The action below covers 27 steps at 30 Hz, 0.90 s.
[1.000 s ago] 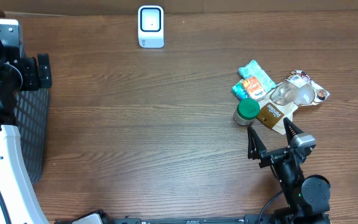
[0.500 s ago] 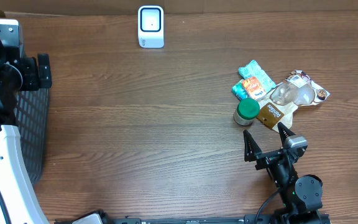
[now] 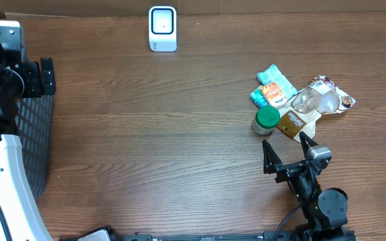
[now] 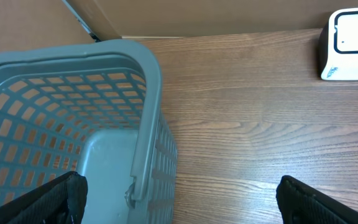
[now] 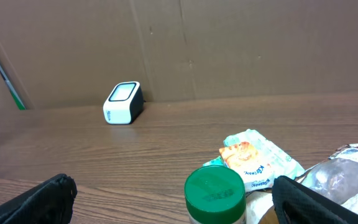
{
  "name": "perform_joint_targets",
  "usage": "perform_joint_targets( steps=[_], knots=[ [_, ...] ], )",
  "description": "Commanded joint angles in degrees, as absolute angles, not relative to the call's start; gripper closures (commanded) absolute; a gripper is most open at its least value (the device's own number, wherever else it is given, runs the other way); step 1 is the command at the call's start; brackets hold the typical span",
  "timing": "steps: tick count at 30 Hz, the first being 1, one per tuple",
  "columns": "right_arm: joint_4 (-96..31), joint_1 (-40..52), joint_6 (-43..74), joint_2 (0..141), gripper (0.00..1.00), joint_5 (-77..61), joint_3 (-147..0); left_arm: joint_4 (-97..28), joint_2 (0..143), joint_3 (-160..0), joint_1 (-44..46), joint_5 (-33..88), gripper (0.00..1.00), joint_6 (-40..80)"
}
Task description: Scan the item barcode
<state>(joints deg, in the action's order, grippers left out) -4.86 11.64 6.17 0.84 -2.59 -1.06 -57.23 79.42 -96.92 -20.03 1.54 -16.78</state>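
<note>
A white barcode scanner (image 3: 162,28) with a pale, dark-rimmed screen stands at the table's far edge; it also shows in the left wrist view (image 4: 352,43) and the right wrist view (image 5: 123,102). A green-lidded jar (image 3: 267,119) stands upright beside a teal snack packet (image 3: 273,87) and a clear and brown bag (image 3: 313,107). My right gripper (image 3: 285,142) is open just in front of the jar (image 5: 215,190), touching nothing. My left gripper (image 3: 45,77) hangs open over the rim of a grey basket (image 3: 32,134), holding nothing.
The grey mesh basket (image 4: 142,74) sits at the left edge of the table, under the left arm. A cardboard wall (image 5: 241,43) runs behind the scanner. Bare wood lies between the basket and the pile of items.
The right gripper shifted slightly to the left during the first half second and has been still since. The left arm and all the items have not moved.
</note>
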Motion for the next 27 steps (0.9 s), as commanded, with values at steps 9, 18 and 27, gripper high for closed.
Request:
perform_joint_targets(
  steps=[9,18,27],
  knots=[
    [-4.6,11.5,5.9,0.2,0.0,-2.7,-0.4,-57.0,79.4,-98.1,-20.2,2.0,0.0,-17.8],
    [-4.6,11.5,5.9,0.2,0.0,-2.7,-0.4,-57.0,79.4,-98.1,-20.2,2.0,0.01,-17.8],
    [-4.6,11.5,5.9,0.2,0.0,-2.7,-0.4,-57.1,73.2,-96.0,-18.1,2.0,0.01,-17.8]
  ],
)
